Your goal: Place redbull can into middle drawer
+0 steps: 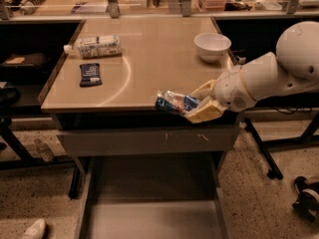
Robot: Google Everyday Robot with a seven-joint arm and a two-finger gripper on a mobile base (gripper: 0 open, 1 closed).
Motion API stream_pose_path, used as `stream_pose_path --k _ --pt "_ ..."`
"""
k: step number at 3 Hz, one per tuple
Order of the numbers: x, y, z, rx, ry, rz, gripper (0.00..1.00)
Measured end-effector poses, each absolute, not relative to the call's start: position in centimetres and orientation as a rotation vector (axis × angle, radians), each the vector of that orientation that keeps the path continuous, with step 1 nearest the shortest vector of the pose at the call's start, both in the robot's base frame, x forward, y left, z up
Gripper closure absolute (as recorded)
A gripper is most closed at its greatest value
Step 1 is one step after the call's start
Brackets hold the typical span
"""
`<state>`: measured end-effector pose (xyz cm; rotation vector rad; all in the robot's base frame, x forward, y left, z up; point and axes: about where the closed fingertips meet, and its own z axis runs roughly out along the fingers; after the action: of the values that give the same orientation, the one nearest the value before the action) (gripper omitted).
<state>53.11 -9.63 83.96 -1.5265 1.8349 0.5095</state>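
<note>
The blue-and-silver redbull can (173, 103) lies horizontal, clamped in the pincer (195, 103) at the front edge of the counter (149, 73); the grey middle drawer (149, 218) stands open below.
</note>
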Motion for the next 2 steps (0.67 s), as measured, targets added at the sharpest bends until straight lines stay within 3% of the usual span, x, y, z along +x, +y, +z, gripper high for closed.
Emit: stream_pose_path --k 2 --pt "45.1 -11.5 78.6 -1.504 1.914 0.543 1.0"
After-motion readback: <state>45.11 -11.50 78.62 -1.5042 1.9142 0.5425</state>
